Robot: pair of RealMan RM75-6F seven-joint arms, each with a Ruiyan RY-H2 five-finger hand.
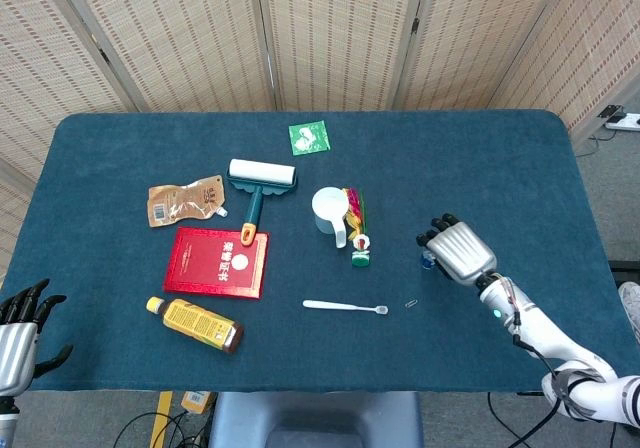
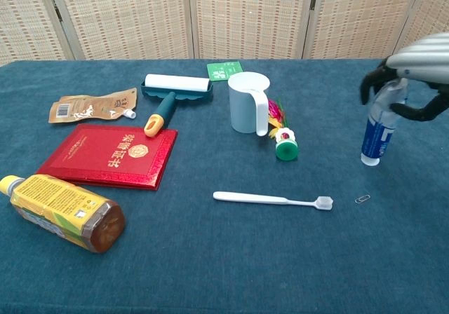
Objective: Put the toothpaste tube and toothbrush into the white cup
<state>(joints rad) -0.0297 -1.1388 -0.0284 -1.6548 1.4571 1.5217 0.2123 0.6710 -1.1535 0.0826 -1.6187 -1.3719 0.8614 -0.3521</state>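
My right hand [image 1: 458, 251] [image 2: 415, 76] grips the blue and white toothpaste tube [image 2: 379, 132] by its top end. The tube hangs nearly upright, cap down, above the cloth; in the head view only a blue sliver of it [image 1: 428, 260] shows under the hand. The white cup [image 2: 248, 102] [image 1: 331, 209] stands near the table's middle, well to the left of the tube. In front of the cup lies the white toothbrush [image 2: 272, 200] [image 1: 345, 307], flat on the cloth, head to the right. My left hand [image 1: 22, 326] hangs open off the table's near left corner.
A green-capped colourful sachet [image 2: 283, 135] lies against the cup's right side. Left of the cup are a lint roller [image 2: 172, 93], a red booklet [image 2: 110, 155], a brown pouch [image 2: 91, 106] and a yellow bottle [image 2: 63, 212]. A green packet [image 2: 224, 70] lies behind, a paper clip [image 2: 363, 199] near the brush head.
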